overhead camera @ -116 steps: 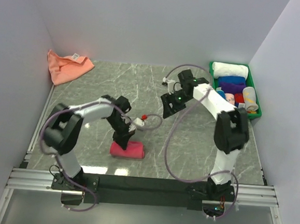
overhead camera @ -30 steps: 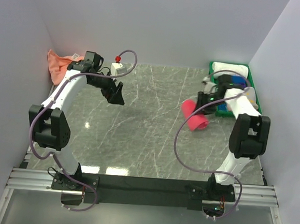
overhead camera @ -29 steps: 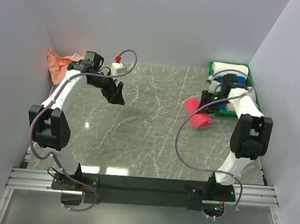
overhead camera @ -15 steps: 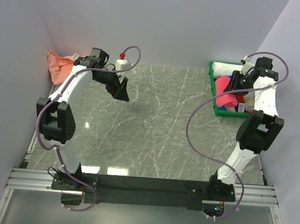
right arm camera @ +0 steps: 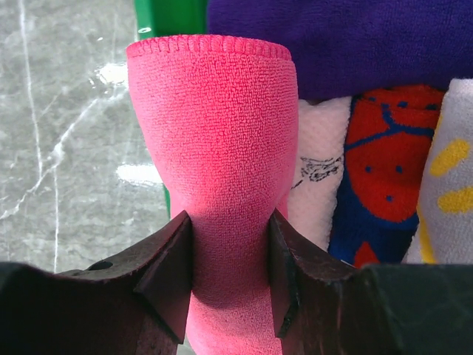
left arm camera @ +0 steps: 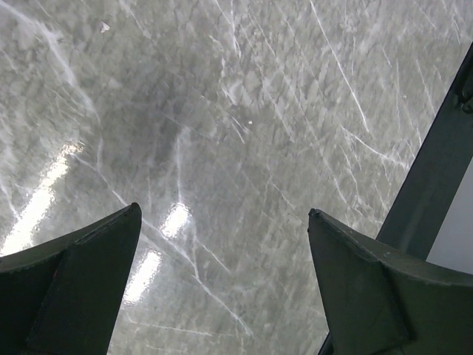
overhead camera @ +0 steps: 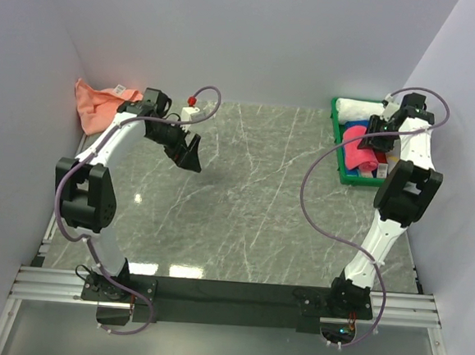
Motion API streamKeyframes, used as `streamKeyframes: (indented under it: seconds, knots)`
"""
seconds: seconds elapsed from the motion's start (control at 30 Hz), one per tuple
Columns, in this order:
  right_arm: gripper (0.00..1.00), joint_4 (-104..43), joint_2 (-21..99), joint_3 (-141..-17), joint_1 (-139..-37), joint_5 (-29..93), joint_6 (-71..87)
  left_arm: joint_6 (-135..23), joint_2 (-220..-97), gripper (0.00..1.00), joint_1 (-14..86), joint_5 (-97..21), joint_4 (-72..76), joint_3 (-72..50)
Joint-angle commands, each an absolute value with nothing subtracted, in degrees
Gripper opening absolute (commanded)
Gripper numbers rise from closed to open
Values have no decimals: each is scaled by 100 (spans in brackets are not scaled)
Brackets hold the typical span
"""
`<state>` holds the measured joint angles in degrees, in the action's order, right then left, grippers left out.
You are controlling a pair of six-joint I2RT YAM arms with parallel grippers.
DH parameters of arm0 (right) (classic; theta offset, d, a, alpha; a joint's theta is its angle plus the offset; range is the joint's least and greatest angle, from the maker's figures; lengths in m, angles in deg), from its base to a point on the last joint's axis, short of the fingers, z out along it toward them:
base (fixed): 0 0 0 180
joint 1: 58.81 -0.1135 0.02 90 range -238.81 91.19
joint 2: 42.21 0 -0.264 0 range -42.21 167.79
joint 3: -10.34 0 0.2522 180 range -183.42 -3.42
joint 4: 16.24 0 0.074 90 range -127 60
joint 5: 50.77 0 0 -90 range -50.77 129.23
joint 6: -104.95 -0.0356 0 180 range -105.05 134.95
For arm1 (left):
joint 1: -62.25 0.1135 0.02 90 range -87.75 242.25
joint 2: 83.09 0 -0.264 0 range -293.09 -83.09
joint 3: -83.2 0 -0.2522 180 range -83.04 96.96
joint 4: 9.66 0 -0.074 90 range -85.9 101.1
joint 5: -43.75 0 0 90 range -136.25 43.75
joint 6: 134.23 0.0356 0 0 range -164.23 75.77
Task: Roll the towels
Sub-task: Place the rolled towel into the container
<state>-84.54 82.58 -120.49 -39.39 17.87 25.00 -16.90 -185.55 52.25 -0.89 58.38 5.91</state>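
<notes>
My right gripper [right arm camera: 230,255] [overhead camera: 372,143] is shut on a rolled crimson pink towel [right arm camera: 214,163] [overhead camera: 357,147], squeezing its middle. The roll hangs over the left side of the green tray [overhead camera: 340,144], beside other rolled towels: purple [right arm camera: 332,44], white [overhead camera: 365,109] and a red and blue patterned one [right arm camera: 384,170]. A salmon orange towel [overhead camera: 99,105] lies crumpled in the far left corner. My left gripper [overhead camera: 191,155] [left arm camera: 222,244] hovers open over bare marble, with nothing between its fingers.
The green tray's rim [right arm camera: 166,18] stands just behind the pink roll. White walls close in on the left, back and right. A dark rail [left arm camera: 436,163] crosses the right of the left wrist view.
My right gripper has carried the pink roll from the table's right side up and over the tray. My left arm has shifted slightly right near the back left.
</notes>
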Motion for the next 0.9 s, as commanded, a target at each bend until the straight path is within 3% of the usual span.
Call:
streamKeyframes:
  seconds: [0.0,0.17,0.23,0.27,0.43,0.5,0.57,0.6,0.87]
  knots:
    - [0,-8317,8408,-12330,-3842,1901,2462,-1646,-18162,100,5223,-125,5780,547]
    - [1,-8195,8584,-12295,-3816,2138,2444,-1890,-18443,99,5555,155,6070,889]
    - [9,-8176,8628,-12295,-3816,2218,2436,-2014,-18557,99,5723,366,6088,1047]
    - [19,-8194,8689,-12330,-3807,2235,2418,-2093,-18610,99,5872,419,6114,1100]
    - [43,-8300,8647,-12295,-3798,2122,2365,-2269,-18760,99,6172,569,6062,1347]
    - [68,-8282,8445,-12190,-3798,2051,2322,-2515,-18768,99,6390,639,5852,1408]
    - [79,-8291,8261,-12137,-3798,1929,2278,-2760,-18838,100,6549,429,5728,1530]
    - [93,-8317,8190,-12119,-3798,1884,2269,-2797,-18865,99,6594,298,5684,1731]
    - [96,-8493,7312,-11856,-3807,1366,2216,-3464,-19453,99,6919,-2327,4384,2664]
